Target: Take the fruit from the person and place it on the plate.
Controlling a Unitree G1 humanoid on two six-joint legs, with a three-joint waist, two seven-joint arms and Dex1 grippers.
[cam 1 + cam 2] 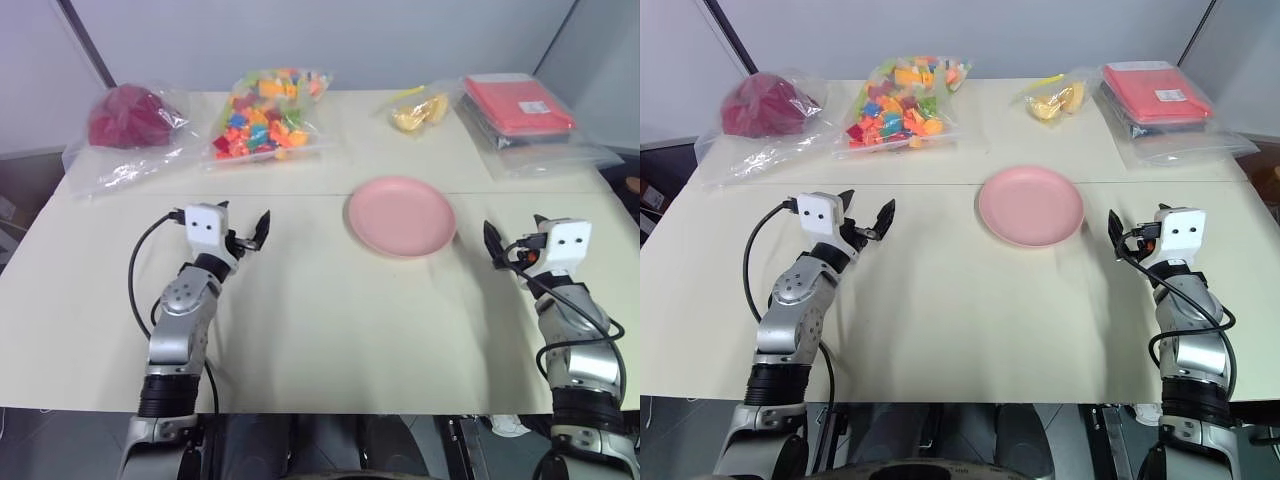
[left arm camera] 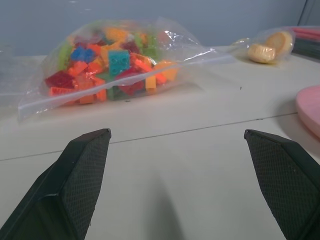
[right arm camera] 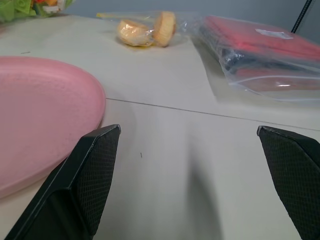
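The pink plate (image 1: 401,216) lies flat on the cream table, right of centre, with nothing on it. My left gripper (image 1: 243,222) hovers low over the table to the plate's left, open and holding nothing. In the left wrist view its fingers (image 2: 82,165) stand wide apart, with the plate's rim (image 2: 311,107) off to one side. On the plate's right my right gripper (image 1: 515,235) is likewise open and holds nothing. The plate (image 3: 40,135) lies close beside its finger in the right wrist view. The fruit and the person are out of view.
Along the table's far side lie a bag with a dark red lump (image 1: 130,118), a bag of coloured bricks (image 1: 270,112), a clear bag of pale yellow pieces (image 1: 420,112) and a flat red pack in plastic (image 1: 518,105).
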